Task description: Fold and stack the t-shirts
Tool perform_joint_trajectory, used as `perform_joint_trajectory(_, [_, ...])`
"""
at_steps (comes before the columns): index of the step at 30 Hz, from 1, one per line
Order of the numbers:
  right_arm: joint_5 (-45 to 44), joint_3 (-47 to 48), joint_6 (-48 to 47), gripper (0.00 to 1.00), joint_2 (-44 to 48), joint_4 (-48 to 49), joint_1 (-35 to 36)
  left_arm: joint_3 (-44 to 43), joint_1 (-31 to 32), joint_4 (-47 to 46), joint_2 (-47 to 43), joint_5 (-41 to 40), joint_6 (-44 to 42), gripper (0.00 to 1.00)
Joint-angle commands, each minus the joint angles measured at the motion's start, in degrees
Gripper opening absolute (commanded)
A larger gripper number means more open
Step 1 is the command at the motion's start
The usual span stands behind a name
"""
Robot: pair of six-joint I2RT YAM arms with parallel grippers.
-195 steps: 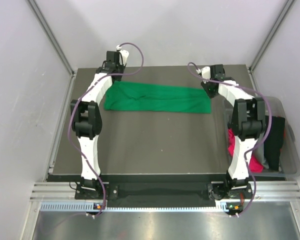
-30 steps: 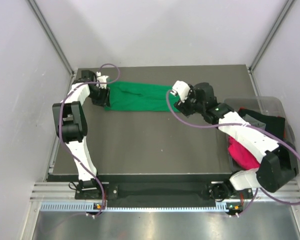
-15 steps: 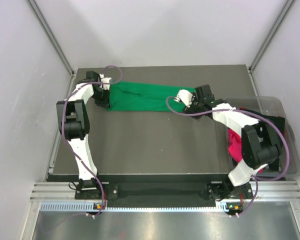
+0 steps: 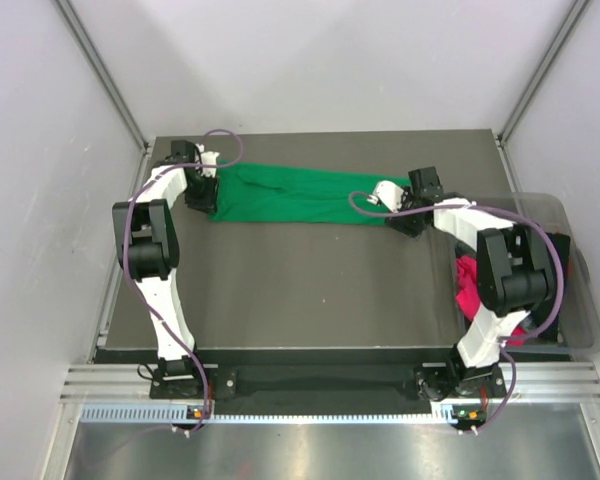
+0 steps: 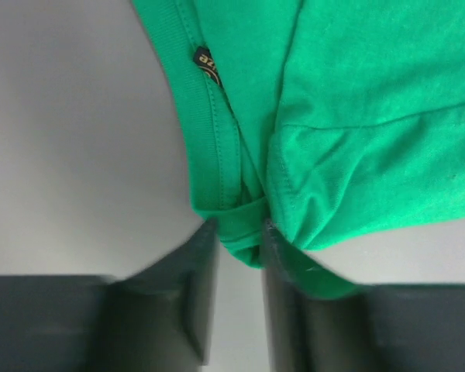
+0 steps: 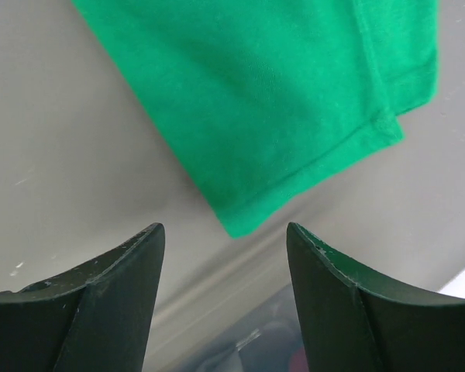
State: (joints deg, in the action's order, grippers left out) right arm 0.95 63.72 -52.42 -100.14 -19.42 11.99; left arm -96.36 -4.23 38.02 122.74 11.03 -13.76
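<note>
A bright green t-shirt (image 4: 300, 195), folded into a long band, lies across the back of the table. My left gripper (image 4: 202, 197) is at its left end. In the left wrist view its jaws (image 5: 239, 232) stand a narrow way apart, with the collar fold (image 5: 217, 139) bunched between the fingertips. My right gripper (image 4: 402, 218) is at the shirt's right end, open wide (image 6: 225, 229). The hem corner (image 6: 294, 101) lies just ahead of its tips, touching neither.
A clear plastic bin (image 4: 555, 205) stands off the table's right edge, holding a magenta-pink shirt (image 4: 470, 285) and a black one (image 4: 545, 270). Its rim (image 6: 248, 333) shows below the right fingers. Grey walls close in the dark table (image 4: 310, 290).
My right arm has swung from the shirt's middle out to its right end. The left gripper has stayed at the left end.
</note>
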Motion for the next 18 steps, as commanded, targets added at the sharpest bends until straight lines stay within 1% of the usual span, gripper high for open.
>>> perform_joint_trajectory(1, [0.5, 3.6, -1.0, 0.64, -2.0, 1.0, -1.5, -2.1, -0.1, -2.3, -2.3, 0.3, 1.2, 0.41])
perform_joint_trajectory(3, [0.5, 4.7, -0.9, 0.64, -3.3, 1.0, -1.9, -0.3, 0.0, -3.2, -3.3, 0.3, 1.4, 0.46])
perform_joint_trajectory(6, [0.4, 6.3, -0.8, 0.65, -5.5, 0.7, -2.4, 1.7, -0.1, -3.6, -4.9, 0.4, 1.2, 0.46])
perform_joint_trajectory(8, [0.4, 7.5, -0.8, 0.62, -7.2, 0.1, -2.8, 3.9, -0.1, -3.4, -6.9, 0.3, 1.1, 0.46])
perform_joint_trajectory(9, [0.5, 8.1, -1.2, 0.58, -7.9, -1.7, -3.0, 4.9, 0.0, -3.7, -7.7, 0.3, 1.1, 0.47])
perform_joint_trajectory(10, [0.7, 8.7, -1.3, 0.47, -8.6, -2.7, -3.1, 6.0, 0.0, -3.9, -9.9, 0.2, 0.9, 0.46])
perform_joint_trajectory(11, [0.7, 9.9, -1.4, 0.4, -10.1, -3.9, -3.1, 8.3, 0.0, -4.6, -11.0, 0.0, 0.8, 0.46])
perform_joint_trajectory(12, [0.9, 10.3, -1.5, 0.3, -10.7, -5.7, -3.3, 9.3, -0.1, -4.9, -12.1, -0.2, 0.8, 0.46])
perform_joint_trajectory(13, [1.1, 10.5, -1.5, 0.12, -11.2, -6.7, -3.3, 10.5, -0.1, -5.2, -14.3, -0.6, 0.7, 0.46])
perform_joint_trajectory(15, [2.7, 9.8, -1.5, 0.0, -10.6, -9.1, -3.3, 13.2, 0.0, -5.5, -16.3, -0.8, 0.6, 0.46])
perform_joint_trajectory(16, [3.4, 9.1, -1.5, 0.0, -9.6, -9.8, -3.0, 14.0, 0.0, -5.5, -18.0, -1.2, 0.5, 0.46])
perform_joint_trajectory(18, [5.3, 5.2, -2.2, 0.0, -4.0, -12.0, -1.9, 16.0, 0.0, -5.3, -19.8, -1.3, 0.6, 0.46])
